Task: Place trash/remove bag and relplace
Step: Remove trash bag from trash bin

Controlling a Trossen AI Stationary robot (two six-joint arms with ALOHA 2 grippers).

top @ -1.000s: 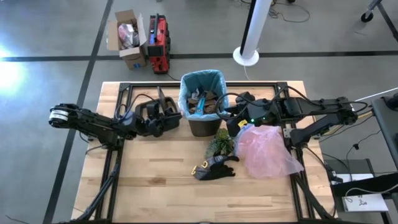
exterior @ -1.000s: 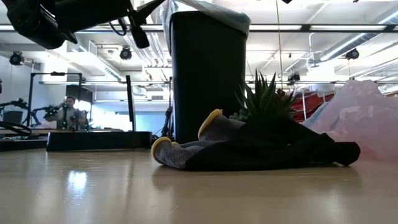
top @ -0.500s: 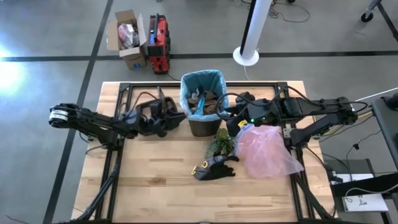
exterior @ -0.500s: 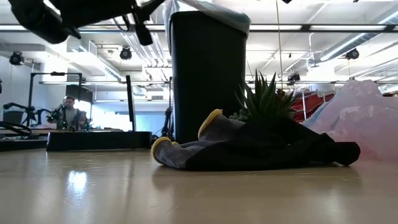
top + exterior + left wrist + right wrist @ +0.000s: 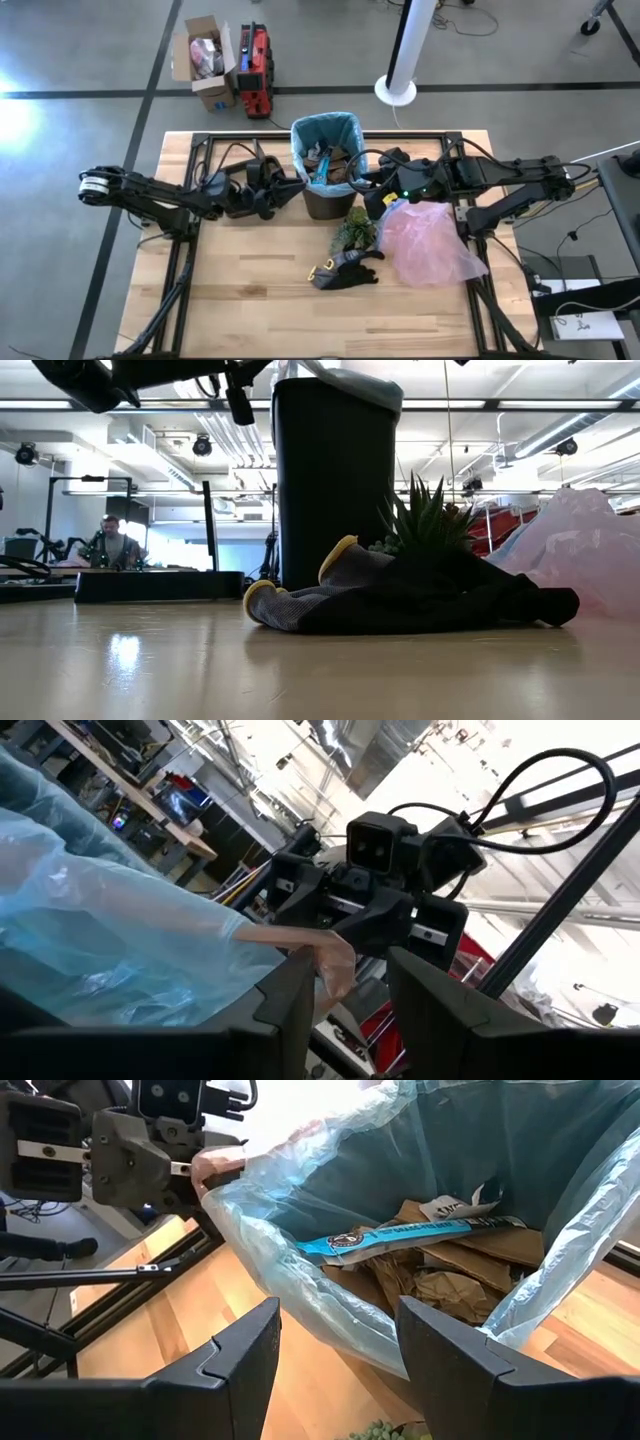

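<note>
The black bin (image 5: 325,198) stands at the table's far middle, lined with the teal bag (image 5: 325,135), whose rim is folded over the bin's edge. Trash lies inside: crumpled brown paper (image 5: 440,1270) and a blue wrapper (image 5: 400,1235). My left gripper (image 5: 293,185) is at the bin's left rim, part open and closing at the bag's edge. My right gripper (image 5: 362,188) hangs open by the bin's right rim, touching nothing; its fingers (image 5: 240,1355) frame the liner from above. My left gripper does not yet pinch the bag's rim on the bin's left side (image 5: 332,958); its two fingers are still apart. It comes from the table's left, slanting upward. The film's edge lies in a loose, curled flap at its fingers; one layer or several, I cannot tell.
In front of the bin lie a green plant tuft (image 5: 355,230), a black-and-yellow glove (image 5: 345,270) and a pink plastic bag (image 5: 430,240). A black frame (image 5: 200,160) rings the tabletop. On the floor beyond the far edge stands a cardboard box (image 5: 205,60). A person (image 5: 112,545) sits far behind.
My left gripper has risen and tipped its fingers upward while shifting a little toward the bin's left rim. My right gripper has kept still.
</note>
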